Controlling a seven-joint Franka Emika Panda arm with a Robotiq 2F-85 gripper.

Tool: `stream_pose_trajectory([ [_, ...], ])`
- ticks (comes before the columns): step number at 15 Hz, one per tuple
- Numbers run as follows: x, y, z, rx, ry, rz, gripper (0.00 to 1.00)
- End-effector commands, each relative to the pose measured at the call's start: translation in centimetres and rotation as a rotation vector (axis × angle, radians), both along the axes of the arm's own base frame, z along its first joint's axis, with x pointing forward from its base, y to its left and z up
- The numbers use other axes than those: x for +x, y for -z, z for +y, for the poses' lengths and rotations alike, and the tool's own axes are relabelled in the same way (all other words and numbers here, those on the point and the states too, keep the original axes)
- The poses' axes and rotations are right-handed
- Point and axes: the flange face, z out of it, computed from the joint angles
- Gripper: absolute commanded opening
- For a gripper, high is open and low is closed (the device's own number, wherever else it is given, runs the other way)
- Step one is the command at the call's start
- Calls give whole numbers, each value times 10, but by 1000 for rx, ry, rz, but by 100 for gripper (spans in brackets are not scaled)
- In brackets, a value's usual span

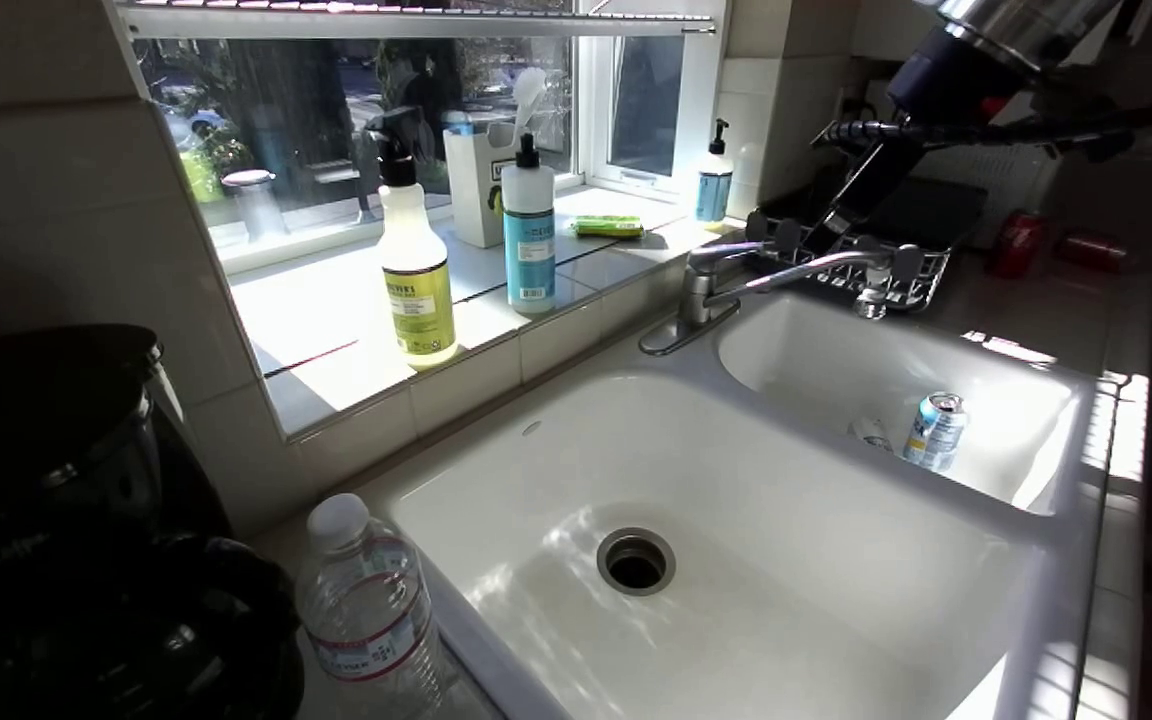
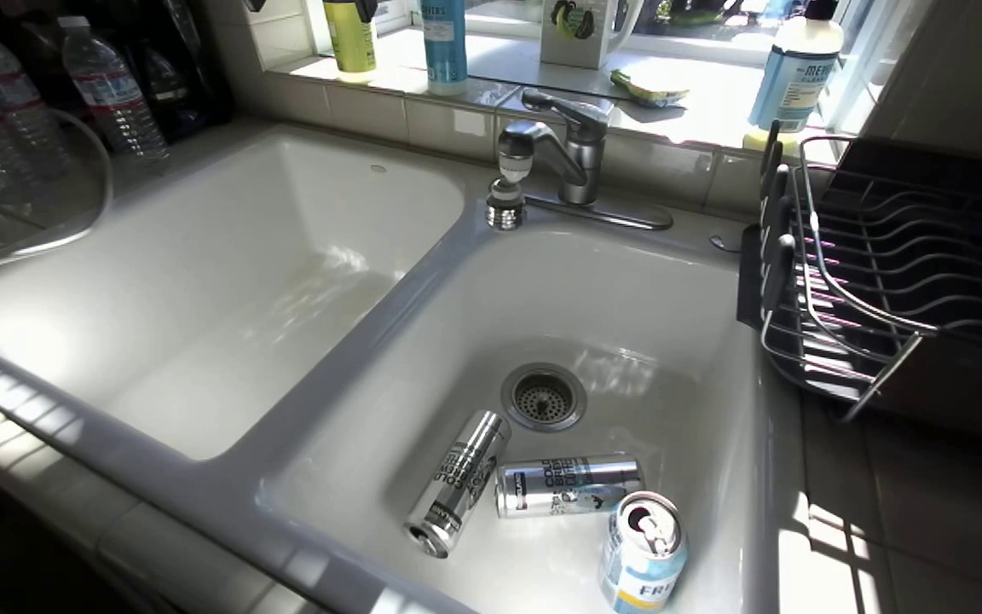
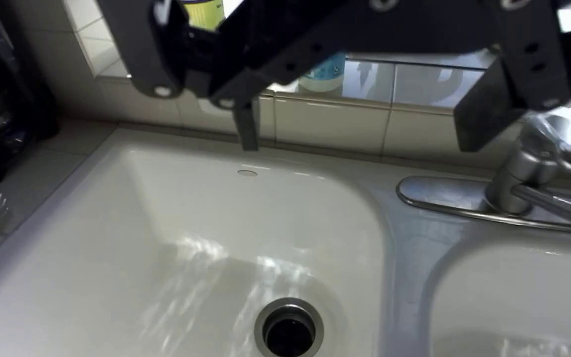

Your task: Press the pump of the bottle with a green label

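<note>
The bottle with a green label [image 1: 421,310] stands upright at the near end of the window sill, its label yellow-green. Its black pump head [image 1: 396,160], shaped like a trigger sprayer, shows against the window. The upper edge of an exterior view cuts off that bottle [image 2: 353,38]. In the wrist view, my gripper [image 3: 360,148] comes in from the top with widely spaced fingers and nothing between them. It covers most of the green-label bottle [image 3: 206,14]. The arm [image 1: 976,70] reaches in at the upper right of an exterior view, well apart from the bottle.
Two blue-label pump bottles stand on the sill, a tall one [image 1: 531,240] and another [image 1: 714,185] farther along. A faucet [image 1: 701,290] rises behind the double sink [image 2: 346,341]. Cans [image 2: 457,486] lie in one basin. A dish rack [image 2: 849,290] and water bottle [image 1: 366,600] flank the sink.
</note>
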Motion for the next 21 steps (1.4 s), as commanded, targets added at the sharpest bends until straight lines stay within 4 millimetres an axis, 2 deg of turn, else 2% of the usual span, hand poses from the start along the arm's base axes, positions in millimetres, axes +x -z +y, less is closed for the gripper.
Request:
stream_pose_trajectory([
  [1, 27, -11, 27, 40, -151, -115, 100],
  [6, 58, -18, 58, 123, -343, -288, 100],
  [7, 42, -19, 51, 92, -279, -247, 100],
  [10, 54, -17, 59, 111, -334, -272, 100],
  [16, 57, -19, 58, 111, -335, -276, 100],
  [21, 86, -8, 56, 130, -420, -348, 100],
])
